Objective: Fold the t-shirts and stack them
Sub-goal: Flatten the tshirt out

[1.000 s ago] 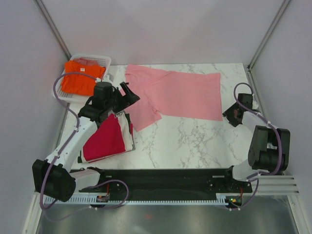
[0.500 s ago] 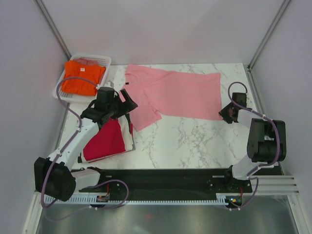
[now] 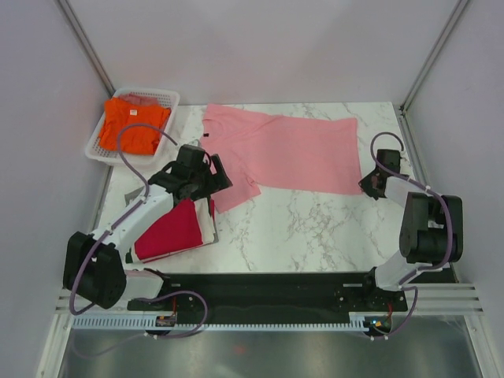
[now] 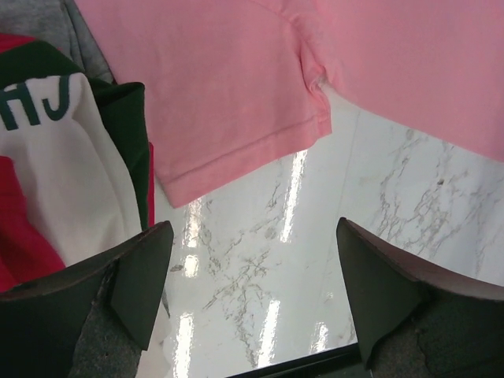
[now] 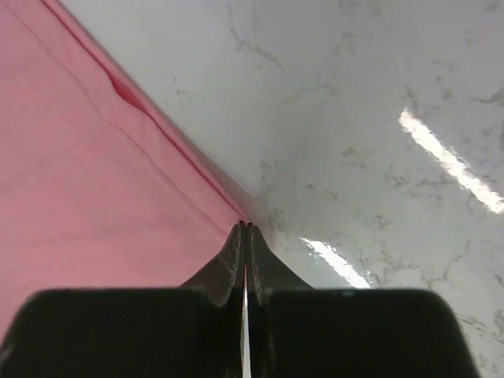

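your left gripper is spread wide, holding nothing, above the table just off the sleeve of the pink t-shirt, arm stretched over the folded red t-shirt. your right gripper is pressed together, tips at the pink hem's corner, arm bent back

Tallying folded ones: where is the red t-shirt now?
Top view: the red t-shirt lies front-left on the table, under the left arm, beside the pink t-shirt.
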Robot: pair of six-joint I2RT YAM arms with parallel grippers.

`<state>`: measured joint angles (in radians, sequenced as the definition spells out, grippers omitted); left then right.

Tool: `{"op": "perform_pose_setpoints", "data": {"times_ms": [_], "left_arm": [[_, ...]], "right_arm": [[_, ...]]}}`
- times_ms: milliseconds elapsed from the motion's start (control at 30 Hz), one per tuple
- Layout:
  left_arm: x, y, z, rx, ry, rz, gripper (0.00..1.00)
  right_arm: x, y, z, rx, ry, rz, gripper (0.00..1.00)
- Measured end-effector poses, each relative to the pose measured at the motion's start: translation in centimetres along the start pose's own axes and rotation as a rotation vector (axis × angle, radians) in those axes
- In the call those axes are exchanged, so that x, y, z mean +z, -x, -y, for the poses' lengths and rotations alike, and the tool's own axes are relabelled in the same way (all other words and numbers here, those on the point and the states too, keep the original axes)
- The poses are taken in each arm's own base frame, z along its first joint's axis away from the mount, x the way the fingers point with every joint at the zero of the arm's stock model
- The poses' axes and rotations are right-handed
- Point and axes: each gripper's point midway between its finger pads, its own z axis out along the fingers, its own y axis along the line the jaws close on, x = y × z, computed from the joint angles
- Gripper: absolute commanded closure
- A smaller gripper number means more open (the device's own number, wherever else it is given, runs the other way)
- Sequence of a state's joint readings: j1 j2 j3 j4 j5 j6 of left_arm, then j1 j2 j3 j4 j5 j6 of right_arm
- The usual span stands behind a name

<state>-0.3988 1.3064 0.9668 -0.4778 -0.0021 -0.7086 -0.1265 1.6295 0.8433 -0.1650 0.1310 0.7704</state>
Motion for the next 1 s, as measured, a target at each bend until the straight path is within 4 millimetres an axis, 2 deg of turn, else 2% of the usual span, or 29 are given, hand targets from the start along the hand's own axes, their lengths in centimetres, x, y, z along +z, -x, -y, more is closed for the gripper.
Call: {"op": "perform_pose_setpoints", "data": {"times_ms": [100,167,233,333,433,667,1000], "left_arm": [[1.1,-1.7,0.4,0.032,0.015,-0.050,0.12],[1.8,-2.7,0.6,0.050,0.025,-0.082,0.18],[2.6,-3.6,0.5,0.065,0.041,-0.113,0.24],[3.5,-4.5,0.2,0.079,0.071,-0.142,0.27],[4.6,-5.2,0.1,0.093,0.101,-0.171,0.28],[6.5,-6.6,0.5,0.148,0.163,-0.201,0.30],[7.1,-8.2,-0.5,0.175,0.229,-0.234,0.32]], "right_arm": [[-0.3,1.3,0.9,0.031,-0.017,0.026,1.00],[-0.4,2.1,1.5,0.048,-0.029,0.042,1.00],[-0.5,2.5,1.8,0.056,-0.040,0.053,1.00],[-0.6,2.6,1.9,0.059,-0.042,0.058,1.00],[-0.7,3.0,2.2,0.071,-0.043,0.064,1.00],[-0.8,4.6,4.1,0.131,-0.073,0.088,1.00],[-0.8,4.5,5.0,0.164,-0.085,0.078,1.00]]}}
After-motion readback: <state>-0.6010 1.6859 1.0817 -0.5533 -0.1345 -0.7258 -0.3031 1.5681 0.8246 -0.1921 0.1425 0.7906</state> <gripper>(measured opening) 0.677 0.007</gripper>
